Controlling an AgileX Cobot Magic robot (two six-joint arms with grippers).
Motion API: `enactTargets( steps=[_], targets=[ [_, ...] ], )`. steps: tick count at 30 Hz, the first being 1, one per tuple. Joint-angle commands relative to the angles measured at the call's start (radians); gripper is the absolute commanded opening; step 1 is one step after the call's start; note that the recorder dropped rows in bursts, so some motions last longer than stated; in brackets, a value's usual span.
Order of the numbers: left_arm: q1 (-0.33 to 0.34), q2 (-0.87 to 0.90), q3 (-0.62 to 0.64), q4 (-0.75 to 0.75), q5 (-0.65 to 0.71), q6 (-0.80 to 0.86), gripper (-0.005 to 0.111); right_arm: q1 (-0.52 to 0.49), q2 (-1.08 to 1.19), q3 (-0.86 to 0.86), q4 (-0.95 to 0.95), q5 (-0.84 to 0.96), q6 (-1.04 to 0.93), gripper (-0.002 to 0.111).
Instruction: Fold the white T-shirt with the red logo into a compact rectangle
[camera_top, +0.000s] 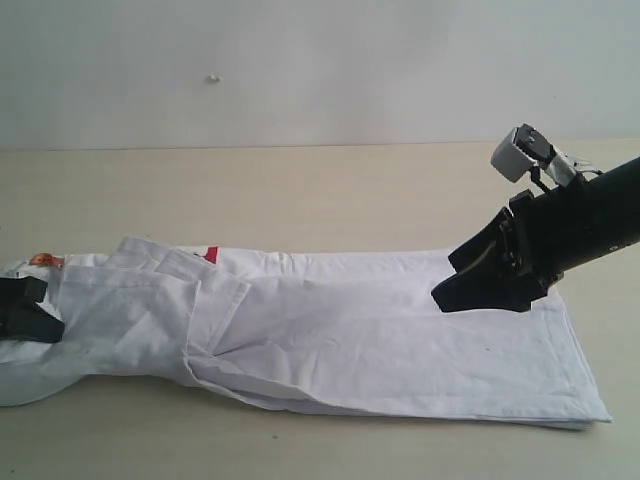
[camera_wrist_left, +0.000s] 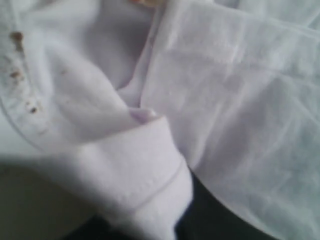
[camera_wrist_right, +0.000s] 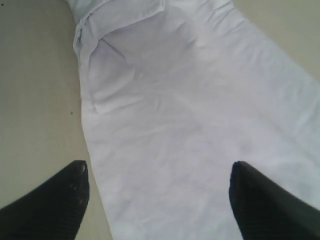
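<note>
The white T-shirt (camera_top: 330, 335) lies folded lengthwise into a long strip across the table, collar end at the left. Only a small corner of the red logo (camera_top: 210, 254) peeks out of a fold, and an orange neck tag (camera_top: 42, 259) shows at the far left. My left gripper (camera_top: 38, 316) rests on the collar end. In the left wrist view its dark fingers (camera_wrist_left: 215, 215) pinch a stitched fold of the T-shirt (camera_wrist_left: 145, 170). My right gripper (camera_top: 482, 292) hovers above the hem end. It stands open (camera_wrist_right: 157, 175) over flat cloth (camera_wrist_right: 175, 115), holding nothing.
The beige table (camera_top: 320, 190) runs back to a plain white wall (camera_top: 300, 70). A strip of table (camera_top: 300, 445) shows in front of the shirt. The right arm's dark forearm (camera_top: 600, 215) reaches in from the right edge.
</note>
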Motion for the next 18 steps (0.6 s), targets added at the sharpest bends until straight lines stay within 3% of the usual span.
enactTargets(
  steps=[1,9,12,14,16,18],
  targets=[
    [0.006,-0.036,0.013,0.075,-0.043,-0.042,0.001,-0.003,0.0,-0.004,0.015,0.007,-0.011,0.074],
    [0.104,-0.285,-0.057,0.135,0.003,-0.129,0.001,-0.003,0.0,-0.004,0.015,-0.008,-0.011,0.074],
    [0.094,-0.382,-0.127,0.126,0.087,-0.18,0.001,-0.003,0.0,-0.004,0.015,-0.008,-0.011,0.074],
    [0.034,-0.418,-0.166,0.092,0.17,-0.25,0.001,-0.003,0.0,-0.004,0.032,-0.01,-0.011,0.074],
    [-0.09,-0.441,-0.175,0.077,0.21,-0.299,0.001,-0.003,0.0,-0.004,0.043,-0.01,-0.011,0.074],
    [-0.275,-0.448,-0.175,0.055,0.156,-0.416,0.001,-0.003,0.0,-0.004,0.039,-0.01,-0.011,0.074]
  ],
)
